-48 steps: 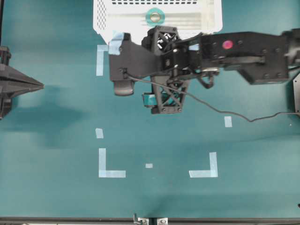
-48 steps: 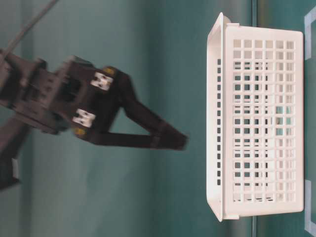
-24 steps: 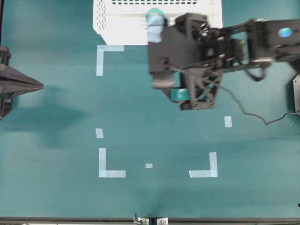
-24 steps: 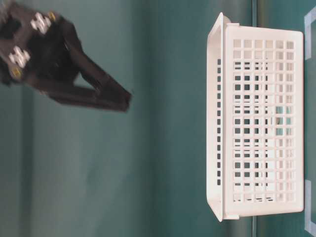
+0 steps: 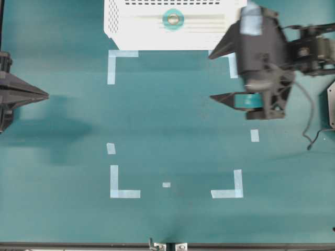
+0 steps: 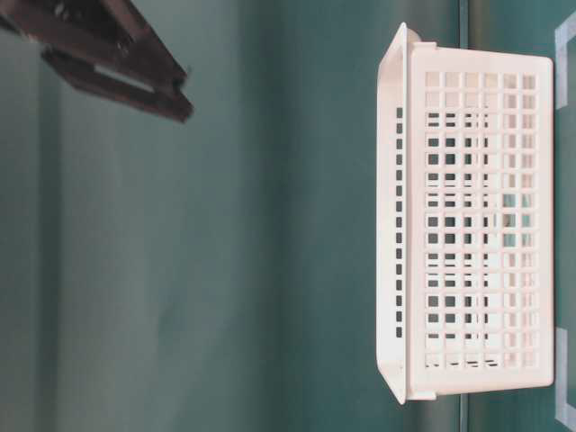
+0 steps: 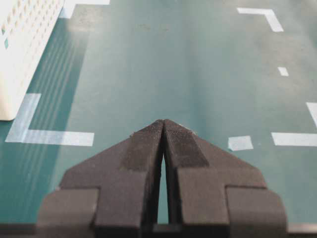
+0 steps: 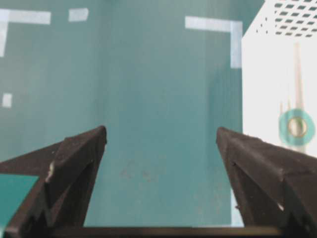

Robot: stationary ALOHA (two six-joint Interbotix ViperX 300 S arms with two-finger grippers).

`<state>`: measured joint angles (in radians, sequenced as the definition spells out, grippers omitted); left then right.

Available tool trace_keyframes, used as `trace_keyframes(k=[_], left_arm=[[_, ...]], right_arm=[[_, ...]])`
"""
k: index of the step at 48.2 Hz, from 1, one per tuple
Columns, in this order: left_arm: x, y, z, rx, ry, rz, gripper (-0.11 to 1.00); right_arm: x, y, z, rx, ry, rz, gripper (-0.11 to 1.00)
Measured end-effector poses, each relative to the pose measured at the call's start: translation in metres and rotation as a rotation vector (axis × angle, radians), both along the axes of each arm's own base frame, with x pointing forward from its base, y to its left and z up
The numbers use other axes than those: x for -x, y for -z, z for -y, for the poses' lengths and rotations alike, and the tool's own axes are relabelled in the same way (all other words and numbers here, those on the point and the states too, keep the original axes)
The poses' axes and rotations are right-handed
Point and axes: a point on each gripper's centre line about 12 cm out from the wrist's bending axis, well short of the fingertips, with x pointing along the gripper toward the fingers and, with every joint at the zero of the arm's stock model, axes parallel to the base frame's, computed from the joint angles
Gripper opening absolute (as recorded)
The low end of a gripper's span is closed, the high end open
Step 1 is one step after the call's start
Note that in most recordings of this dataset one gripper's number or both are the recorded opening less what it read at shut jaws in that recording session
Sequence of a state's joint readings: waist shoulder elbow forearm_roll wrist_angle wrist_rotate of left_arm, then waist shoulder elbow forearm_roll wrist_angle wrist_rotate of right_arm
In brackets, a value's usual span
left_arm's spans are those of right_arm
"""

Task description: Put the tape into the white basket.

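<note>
The tape (image 5: 173, 19) lies flat on the ribbed floor of the white basket (image 5: 118, 31), about midway along the part of it that shows. From overhead the basket runs off the top edge, so its far wall is cut away. The right wrist view catches the tape (image 8: 296, 127) again, washed out against the bright basket floor (image 8: 267, 99) and close to the picture's right edge.

From table level the basket (image 6: 477, 216) appears turned on its side in the picture, and only a faint teal patch shows through its holes; I cannot say for sure that it is the roll.

The right gripper (image 5: 210, 77) hangs just off the basket's right front corner, blurred, its two fingers spread wide with nothing between them. In its own camera the fingertips (image 8: 84, 148) stand far apart over bare green table (image 8: 158, 99). At table level only a dark smear of it (image 6: 117, 63) enters the upper left corner.

The left gripper (image 5: 46, 95) sits well away from the basket at the left edge, half cut off, its jaws pressed together on nothing; its own camera shows the fingertips (image 7: 148, 144) meeting.
</note>
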<state>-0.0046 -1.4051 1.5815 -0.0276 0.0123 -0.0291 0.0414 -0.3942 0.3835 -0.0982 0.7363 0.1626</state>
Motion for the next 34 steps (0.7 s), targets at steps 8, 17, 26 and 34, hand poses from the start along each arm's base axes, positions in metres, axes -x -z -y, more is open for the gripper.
trace_keyframes(k=[8,17,26,34], left_arm=[[0.0,0.0,0.0,0.0,0.0,-0.002,-0.11],[0.0,0.0,0.0,0.0,0.0,0.0,-0.11],[0.0,0.0,0.0,0.0,0.0,-0.002,-0.11],[0.0,0.0,0.0,0.0,0.0,-0.002,-0.11]], right_arm=[[0.024,0.007,0.0,-0.006,-0.006,0.067,0.94],[0.043,0.012,0.0,-0.009,-0.013,0.131,0.94],[0.061,0.018,0.0,-0.013,-0.018,0.185,0.94],[0.079,0.019,0.001,-0.016,-0.025,0.262,0.94]])
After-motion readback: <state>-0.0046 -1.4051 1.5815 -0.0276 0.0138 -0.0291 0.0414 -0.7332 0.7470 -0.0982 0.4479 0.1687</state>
